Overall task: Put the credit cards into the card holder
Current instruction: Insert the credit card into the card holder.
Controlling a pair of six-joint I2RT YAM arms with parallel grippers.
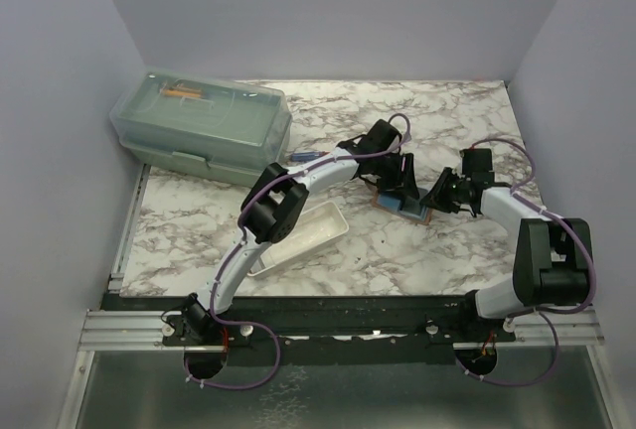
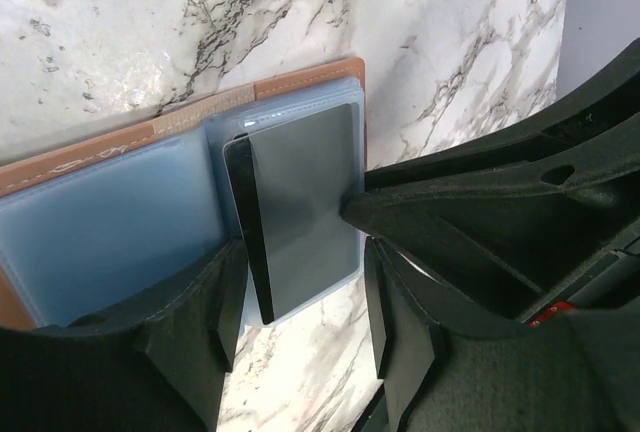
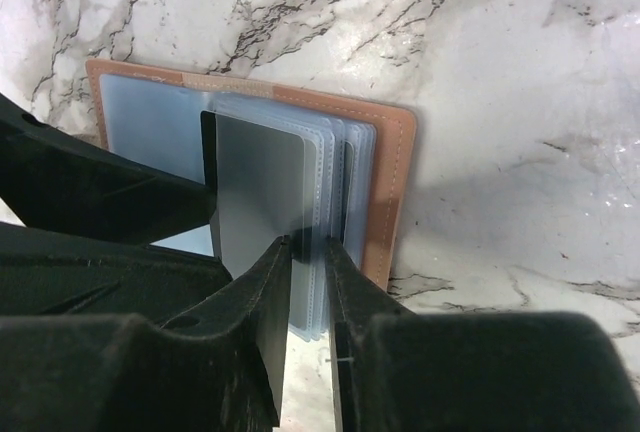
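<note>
On the marble surface (image 1: 467, 121), the card holder (image 3: 395, 182) is laid open between the two arms. A dark credit card (image 2: 305, 212) is seen lying among its clear sleeves. One sleeve's edge is between the part-open jaws of the right claw (image 3: 308, 252). The left claw (image 2: 305, 282) is released and spread astride the card.

The desk (image 2: 480, 32) has a smooth, slightly shiny marble-look surface. The card holder (image 3: 395, 172) looks like tan leather with stitched edges, and its sleeves (image 2: 110, 242) are clear plastic. The credit card (image 2: 305, 202) is smooth dark plastic with some gloss; the jaws are matt black.
</note>
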